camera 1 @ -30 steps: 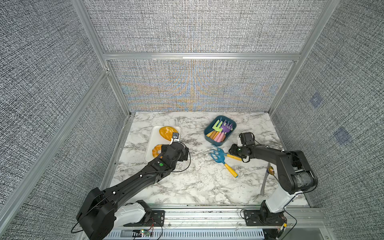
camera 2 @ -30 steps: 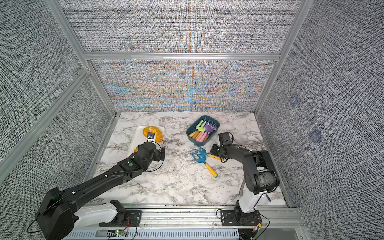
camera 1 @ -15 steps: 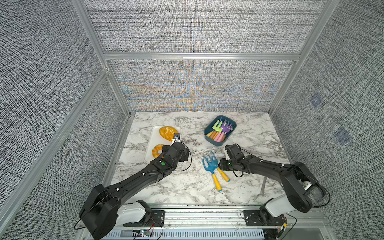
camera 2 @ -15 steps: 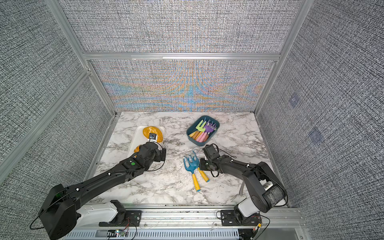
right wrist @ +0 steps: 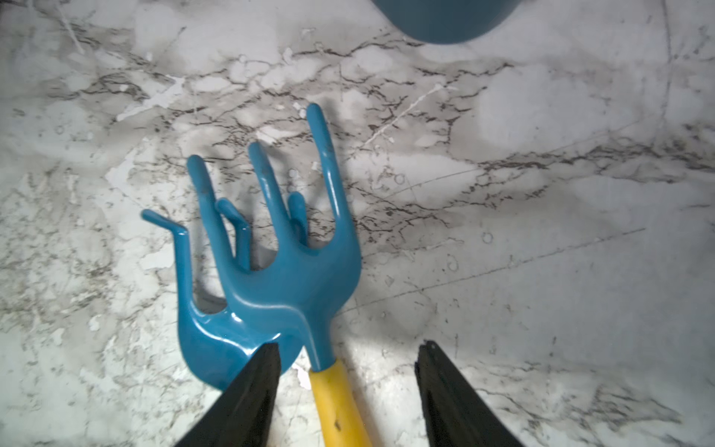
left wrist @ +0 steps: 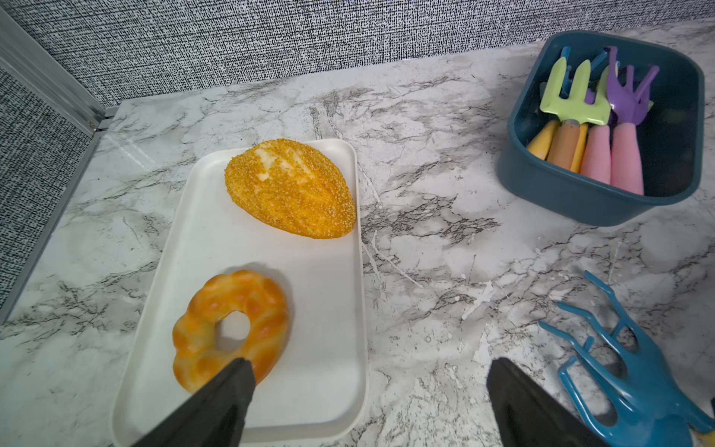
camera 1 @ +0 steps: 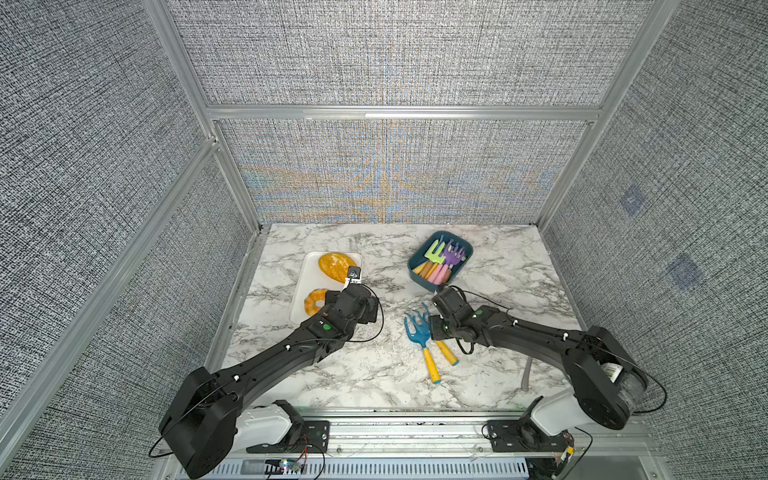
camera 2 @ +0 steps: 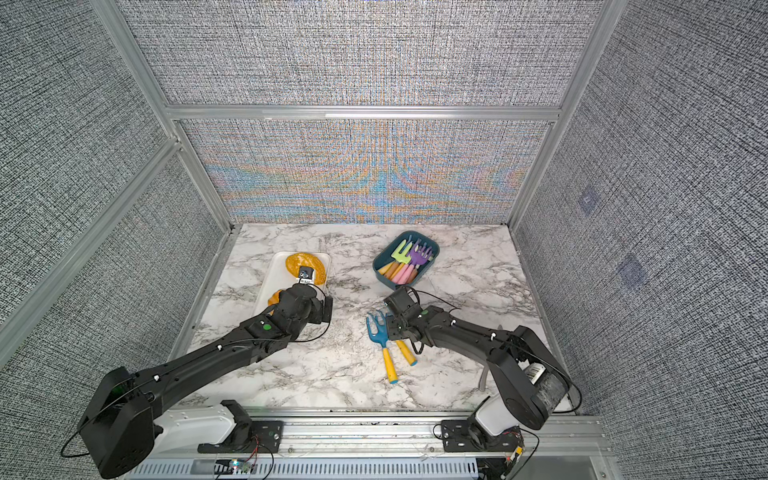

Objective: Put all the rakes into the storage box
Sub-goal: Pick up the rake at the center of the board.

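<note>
Rake pair (camera 1: 419,333) slid toward open centre; right tool (right wrist: 348,345) parted astride handle (right wrist: 336,402); left tool (left wrist: 371,362) wide, empty.

No legible text, two white stickers (camera 1: 611,368) (print too small)

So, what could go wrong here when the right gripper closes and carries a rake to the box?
1. The right gripper straddles the yellow handle of the upper rake, whose head overlaps the lower rake; lifting may drag both.
2. The storage box already holds several rakes, so this one may rest on them and tip out.
</note>
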Controlling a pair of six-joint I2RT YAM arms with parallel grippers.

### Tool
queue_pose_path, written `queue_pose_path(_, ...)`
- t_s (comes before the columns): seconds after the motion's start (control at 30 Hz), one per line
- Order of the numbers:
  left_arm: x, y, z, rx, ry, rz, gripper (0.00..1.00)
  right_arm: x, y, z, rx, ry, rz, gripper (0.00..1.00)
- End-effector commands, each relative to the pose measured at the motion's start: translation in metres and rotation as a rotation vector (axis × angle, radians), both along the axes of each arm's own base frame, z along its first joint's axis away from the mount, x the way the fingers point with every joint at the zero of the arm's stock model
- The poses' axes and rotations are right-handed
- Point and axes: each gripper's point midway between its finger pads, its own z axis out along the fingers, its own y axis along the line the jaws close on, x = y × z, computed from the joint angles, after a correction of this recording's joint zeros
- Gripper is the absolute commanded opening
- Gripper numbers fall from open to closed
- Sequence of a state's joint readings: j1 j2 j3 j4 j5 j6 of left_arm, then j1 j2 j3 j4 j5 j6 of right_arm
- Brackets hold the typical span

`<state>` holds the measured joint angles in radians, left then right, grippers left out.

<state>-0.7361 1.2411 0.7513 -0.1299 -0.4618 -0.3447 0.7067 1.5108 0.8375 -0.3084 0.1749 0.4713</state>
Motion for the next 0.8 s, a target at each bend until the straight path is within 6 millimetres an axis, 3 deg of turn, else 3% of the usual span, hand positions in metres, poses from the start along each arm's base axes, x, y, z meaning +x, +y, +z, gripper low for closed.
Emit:
queue_pose_path(0.0,0.002,-0.001,0.007,-0.016,-0.017,0.001,0.99,-0.006,0.0,-0.005,-0.021,0.017,0.04,0.64)
queue_pose_path(0.2,0.002,-0.001,0.008,-0.017,-0.021,0.002,0.99,-0.014,-0.003,-0.029,-0.067,0.081,0.068,0.63)
queue_pose_path(0.33,0.002,-0.001,0.008,-0.018,-0.02,0.001,0.99,-0.016,0.0,-0.038,-0.102,0.109,0.092,0.56)
queue_pose_path(0.53,0.002,0.0,0.008,-0.014,-0.022,0.003,0.99,-0.009,-0.006,-0.038,-0.202,0.097,0.082,0.35)
queue_pose_path(0.7,0.001,0.0,0.009,-0.016,-0.023,0.003,0.99,0.004,-0.003,-0.019,-0.219,0.044,0.076,0.07)
queue_pose_path(0.77,0.002,0.0,0.01,-0.017,-0.026,0.003,0.99,0.008,0.005,-0.005,-0.18,0.018,0.086,0.02)
